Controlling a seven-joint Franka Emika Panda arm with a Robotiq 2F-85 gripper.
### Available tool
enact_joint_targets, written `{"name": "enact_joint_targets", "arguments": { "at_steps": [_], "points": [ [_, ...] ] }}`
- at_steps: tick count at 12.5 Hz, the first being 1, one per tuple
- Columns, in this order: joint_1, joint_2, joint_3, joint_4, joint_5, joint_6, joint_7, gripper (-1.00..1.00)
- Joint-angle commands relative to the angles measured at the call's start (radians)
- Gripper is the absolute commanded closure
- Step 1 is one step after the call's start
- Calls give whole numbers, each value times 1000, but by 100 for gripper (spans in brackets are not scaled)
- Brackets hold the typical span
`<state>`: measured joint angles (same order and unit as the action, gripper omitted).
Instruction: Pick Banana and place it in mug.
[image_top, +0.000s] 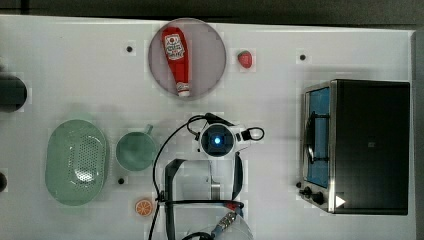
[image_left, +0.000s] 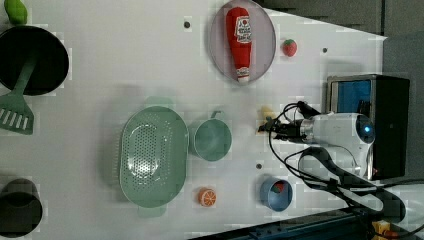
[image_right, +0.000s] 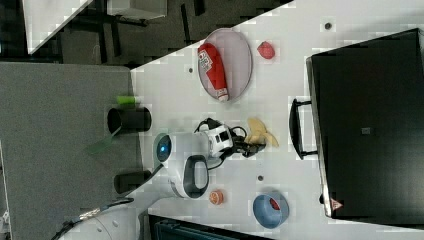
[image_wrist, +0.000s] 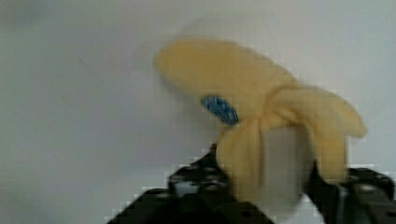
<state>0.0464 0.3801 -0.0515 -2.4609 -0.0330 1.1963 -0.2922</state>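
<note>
The banana is pale yellow with peel flaps and a blue sticker, and it lies on the white table. My gripper stands over its peeled end, one black finger pressed against each side. In the right view the banana lies beside the oven's handle with the gripper on it. In the left view a bit of the banana shows just past the gripper. The pale green mug stands upright with nothing in it, on the top view's left of my wrist, which covers the banana.
A green colander sits next to the mug. A ketchup bottle lies on a round plate, with a strawberry beside it. An orange slice, a blue bowl and a toaster oven are also on the table.
</note>
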Motion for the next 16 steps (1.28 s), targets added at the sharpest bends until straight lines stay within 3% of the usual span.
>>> {"name": "enact_joint_targets", "arguments": {
  "at_steps": [1,4,7,12,16],
  "points": [
    [-19,-6,14,6,2,20,-25,34],
    [-23,-29,12,10,2,20,-25,34],
    [-28,-172,3,12,2,-62,-25,34],
    [-27,-497,-9,109,2,-571,-24,34],
    [-18,-602,33,255,2,-897,24,34]
  ]
}}
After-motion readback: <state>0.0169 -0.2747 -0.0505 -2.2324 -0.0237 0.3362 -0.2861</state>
